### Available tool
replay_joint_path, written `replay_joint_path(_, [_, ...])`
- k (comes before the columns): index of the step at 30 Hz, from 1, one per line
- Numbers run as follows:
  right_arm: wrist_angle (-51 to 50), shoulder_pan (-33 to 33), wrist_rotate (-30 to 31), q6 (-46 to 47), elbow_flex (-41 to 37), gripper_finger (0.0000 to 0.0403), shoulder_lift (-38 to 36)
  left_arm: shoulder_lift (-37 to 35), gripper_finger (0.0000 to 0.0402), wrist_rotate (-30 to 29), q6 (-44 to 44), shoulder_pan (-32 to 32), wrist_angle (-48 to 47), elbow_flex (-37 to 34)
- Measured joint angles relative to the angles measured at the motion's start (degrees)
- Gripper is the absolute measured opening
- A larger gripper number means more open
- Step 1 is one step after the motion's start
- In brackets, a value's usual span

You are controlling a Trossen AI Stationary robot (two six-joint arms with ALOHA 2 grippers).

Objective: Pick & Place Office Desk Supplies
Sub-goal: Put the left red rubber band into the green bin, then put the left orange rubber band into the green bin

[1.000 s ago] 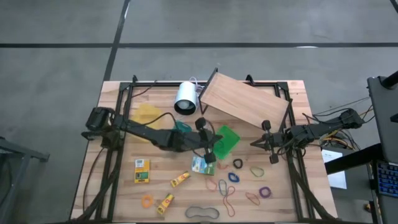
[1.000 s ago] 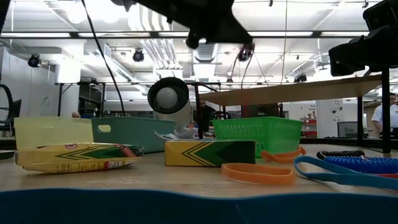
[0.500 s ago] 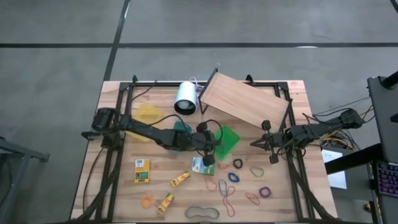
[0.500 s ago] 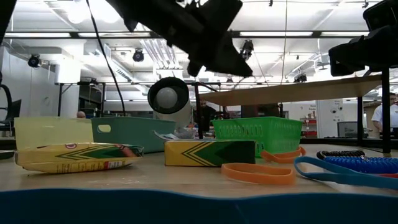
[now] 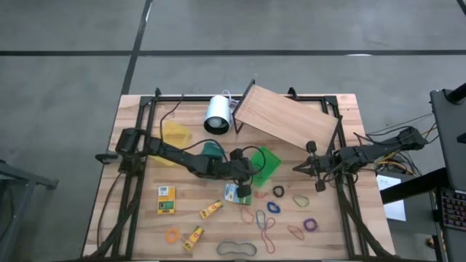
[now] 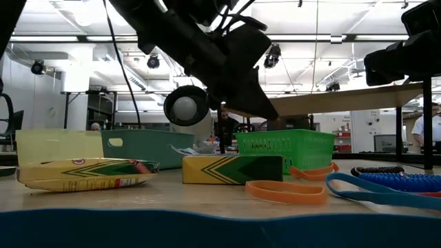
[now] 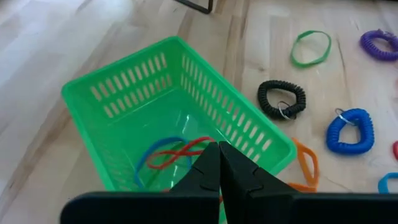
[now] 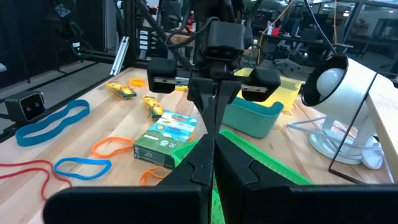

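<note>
High view: wooden surface (image 5: 138, 211), both arms in frame, supplies spread over the near half.
Left gripper (image 5: 245, 191): arm stretched across the middle, tip just beside the green basket (image 5: 266, 164), over the near edge of the green-and-white packet (image 5: 234, 193).
Left fingers (image 7: 205, 174): pressed together on a thin red rubber band. In the left wrist view they hang over the basket's (image 7: 149, 118) near wall.
Basket contents: a blue rubber band lies on its floor, just under and beside the finger tips; contact cannot be told.
Outside the basket: black coil (image 7: 282, 99), blue coil (image 7: 350, 129), green band (image 7: 311, 47) and purple coil (image 7: 379, 45) lie on the surface past its far side, apart from the fingers. An orange band (image 7: 306, 163) touches the basket's corner.
Right gripper (image 5: 314, 169): parked at the right side of the surface, below the slanted wooden board (image 5: 285, 120), well apart from every item.
Right fingers (image 8: 205, 155): pressed together, empty.
Yellow items: flat yellow box (image 5: 166, 200) and two yellow tubes (image 5: 210, 209) (image 5: 193, 238) lie left of the left gripper, well apart from it.
Loose bands: orange loop (image 5: 172, 234), grey loop (image 5: 237, 249), red band (image 5: 267, 234), purple loop (image 5: 311, 224), all near the front edge, clear of both grippers.
Low view: yellow box (image 6: 232, 169) lies flat, orange band (image 6: 286, 191) in front of it, left arm overhead.
Other: white lamp (image 5: 217, 113) and teal bin (image 5: 212, 151) behind the left arm.
</note>
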Motion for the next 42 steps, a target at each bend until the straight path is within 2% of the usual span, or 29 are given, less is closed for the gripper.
replay_joint_path(14, [0.0, 0.0, 0.0, 0.0, 0.0, 0.0008, 0.0, 0.0, 0.0008, 0.4, -5.5, 0.0, -6.0, 0.0])
replay_joint_path(17, [0.0, 0.0, 0.0, 0.0, 0.0, 0.0008, 0.0, 0.0, 0.0038, 1.8, -6.7, 0.1, -5.9, 0.0])
replay_joint_path(23, [0.0, 0.0, 0.0, 0.0, 0.0, 0.0008, 0.0, 0.0, 0.0124, 2.4, -6.2, 0.1, -5.7, 0.0])
replay_joint_path(27, [0.0, 0.0, 0.0, 0.0, 0.0, 0.0008, 0.0, -0.6, 0.0157, 2.6, -3.0, -0.3, -3.6, 0.0])
replay_joint_path(32, [0.0, 0.0, 0.0, 0.0, 0.0, 0.0008, 0.0, -3.0, 0.0163, 1.5, 3.2, -1.8, 0.7, 0.1])
replay_joint_path(37, [0.0, 0.0, 0.0, 0.0, 0.0, 0.0008, 0.0, -4.6, 0.0159, 1.1, 3.8, -4.1, 1.6, 0.1])
replay_joint_path(42, [0.0, 0.0, 0.0, 0.0, 0.0, 0.0008, 0.0, -4.6, 0.0159, 1.0, 5.1, -9.4, 0.8, 0.0])
